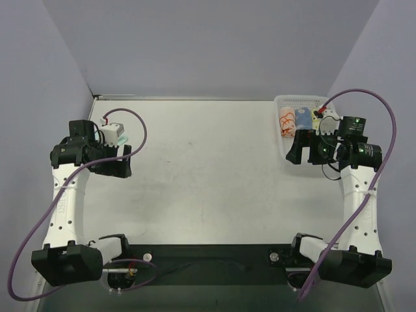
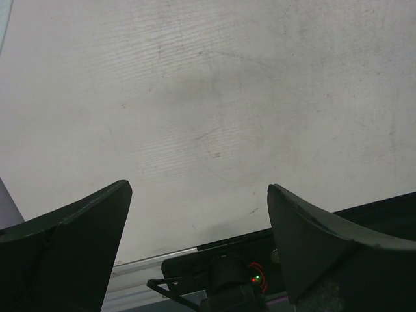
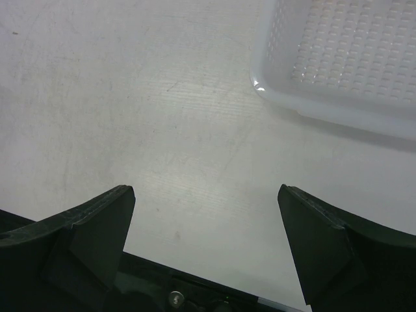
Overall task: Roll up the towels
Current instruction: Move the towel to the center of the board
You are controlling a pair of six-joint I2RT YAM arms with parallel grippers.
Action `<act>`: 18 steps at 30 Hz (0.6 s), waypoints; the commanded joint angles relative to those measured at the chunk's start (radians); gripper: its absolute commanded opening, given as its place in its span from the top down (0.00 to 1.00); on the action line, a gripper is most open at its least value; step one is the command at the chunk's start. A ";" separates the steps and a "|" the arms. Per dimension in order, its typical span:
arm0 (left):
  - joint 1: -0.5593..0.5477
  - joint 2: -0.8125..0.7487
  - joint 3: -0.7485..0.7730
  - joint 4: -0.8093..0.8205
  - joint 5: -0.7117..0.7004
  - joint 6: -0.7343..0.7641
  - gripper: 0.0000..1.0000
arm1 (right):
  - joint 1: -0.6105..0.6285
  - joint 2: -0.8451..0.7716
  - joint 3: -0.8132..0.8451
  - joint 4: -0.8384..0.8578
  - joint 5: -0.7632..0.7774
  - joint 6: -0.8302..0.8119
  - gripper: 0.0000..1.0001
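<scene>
Towels (image 1: pixel 286 121) lie rolled in the basket (image 1: pixel 302 100) at the upper right of the top view: a white-and-orange one, a blue one (image 1: pixel 303 117) and a yellow one (image 1: pixel 317 119), side by side at its far end. The near end of the basket, which the right wrist view shows at its upper right, holds nothing. No unrolled towel shows plainly in any view. A pale green sliver (image 1: pixel 123 140) beside the left wrist may be one, but too little of it shows to tell. The right gripper (image 1: pixel 307 156) hangs just beside the basket's near end, jaws spread wide with nothing between them and only table (image 1: pixel 208 175) below. The left gripper (image 1: pixel 112 168) hovers at the left of the frame, well apart from the basket, likewise spread and holding nothing. I judge this a pause between towels, with three rolls stowed and no roll in hand. The next move calls for finding a flat towel, spreading it between the arms and pinching one edge to start the roll.
</scene>
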 commanded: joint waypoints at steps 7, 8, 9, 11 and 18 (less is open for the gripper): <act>0.006 0.165 0.146 0.042 -0.077 0.032 0.03 | 0.001 0.051 0.038 -0.022 0.009 -0.022 0.00; 0.004 0.189 0.157 0.057 -0.105 0.049 0.03 | 0.001 0.057 0.040 -0.027 0.015 -0.029 0.00; 0.006 0.244 0.175 0.064 -0.118 0.059 0.03 | 0.004 0.061 0.037 -0.031 0.031 -0.035 0.00; 0.007 0.310 0.233 0.086 -0.190 0.068 0.03 | 0.009 0.067 0.038 -0.045 0.049 -0.055 0.00; 0.101 0.652 0.489 0.112 -0.267 0.043 0.11 | 0.023 0.097 0.064 -0.133 0.118 -0.125 0.00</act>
